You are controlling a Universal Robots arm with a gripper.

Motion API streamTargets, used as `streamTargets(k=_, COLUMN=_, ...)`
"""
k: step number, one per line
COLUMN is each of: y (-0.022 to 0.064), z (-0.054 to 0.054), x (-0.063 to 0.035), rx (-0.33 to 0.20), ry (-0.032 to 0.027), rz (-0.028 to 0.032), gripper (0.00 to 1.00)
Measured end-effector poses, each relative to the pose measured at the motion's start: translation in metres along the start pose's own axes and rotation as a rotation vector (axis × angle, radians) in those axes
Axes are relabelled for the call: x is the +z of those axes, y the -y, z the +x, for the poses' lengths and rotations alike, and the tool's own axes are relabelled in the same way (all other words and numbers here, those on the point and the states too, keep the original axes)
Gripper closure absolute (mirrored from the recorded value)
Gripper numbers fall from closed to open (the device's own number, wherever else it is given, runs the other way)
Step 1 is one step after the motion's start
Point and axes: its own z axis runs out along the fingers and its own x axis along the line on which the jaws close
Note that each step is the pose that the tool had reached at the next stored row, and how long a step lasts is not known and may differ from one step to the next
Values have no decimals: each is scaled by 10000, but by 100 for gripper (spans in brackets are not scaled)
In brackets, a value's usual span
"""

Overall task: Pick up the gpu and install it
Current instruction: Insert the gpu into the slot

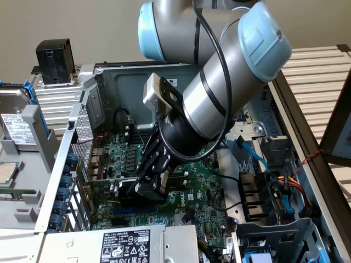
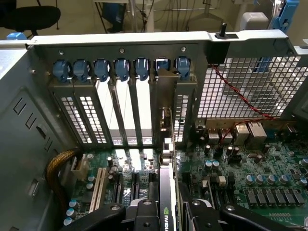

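**A:** How is the arm set?

**B:** The arm [image 1: 219, 93] slants down from above into the open computer case [image 1: 123, 82]. Its wrist is bent, so the claw [image 1: 149, 183] reaches low over the board inside.

**A:** And the claw itself?

**B:** Its two fingers [image 2: 139, 219] are drawn in against the gpu [image 2: 166, 211], one on each flat side. The card stands on edge between them, gripped by its black shroud.

**A:** Where does the card sit?

**B:** Right under the claw and running out ahead of it, over the green motherboard [image 1: 203, 192]. At the end far from the claw, its metal bracket [image 2: 163, 96] stands upright against the case's slotted wall. The bracket's top is just beneath one of the blue clips [image 2: 121, 67]. I cannot tell whether the card's lower edge is fully down in a socket.

**A:** What else is in the case?

**B:** Ahead of the claw, beside the bracket, there are open slots and then two perforated slot covers [image 2: 67, 120]. A braided yellow cable [image 2: 57, 166] curls off to one side of the claw. On the other side, a thin red wire [image 2: 236, 91] crosses the mesh wall. In the exterior view, a labelled power supply [image 1: 126, 244] lies just below the claw. A blue cable [image 1: 258, 159] hangs well away from the claw, toward the exterior view's right.
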Motion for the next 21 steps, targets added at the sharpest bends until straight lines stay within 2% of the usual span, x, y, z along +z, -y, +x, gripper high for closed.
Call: streamTargets(k=21, y=3, z=0, x=4, rx=-81, ry=-76, rz=4, gripper=73)
